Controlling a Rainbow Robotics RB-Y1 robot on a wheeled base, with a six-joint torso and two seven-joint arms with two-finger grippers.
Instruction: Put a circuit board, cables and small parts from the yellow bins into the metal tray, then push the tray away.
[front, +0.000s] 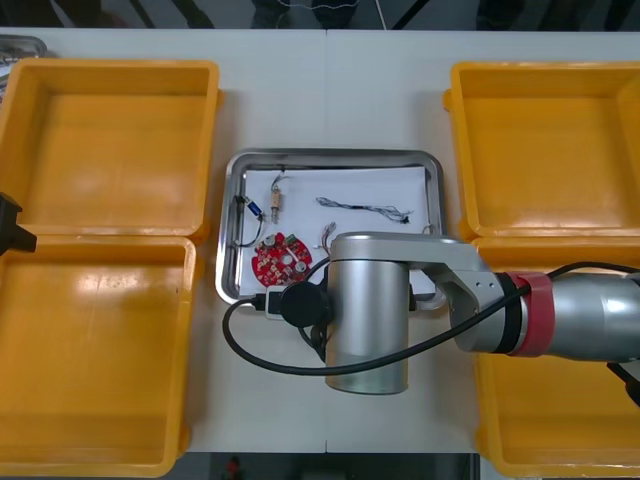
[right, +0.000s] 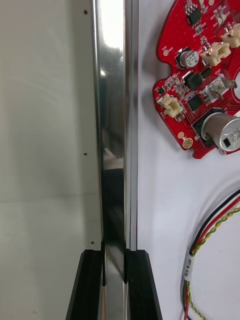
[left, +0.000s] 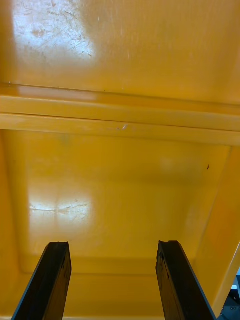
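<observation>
Starting at the left, we see the left bins (front: 110, 140) and the left end effector (left: 114, 245) hanging over one of them, its fingers wide apart and holding nothing. Between the bin pairs sits the tray (front: 330, 157), carrying the board (front: 279, 258) and cables (front: 365, 207) on its white floor. The right end effector (right: 115, 252) pinches the tray's near rim, one finger outside and one inside, apart only by the rim's thickness.

We judge the loading done and the push in hand. We should drive straight away from the robot, low and level, so that the tray slides flat and nothing loose shifts. The bin walls stand close on both sides, the left bins nearer, so any yaw risks a scrape. Bare surface (front: 330, 90) lies beyond the far rim; we should stop short of its far edge.
</observation>
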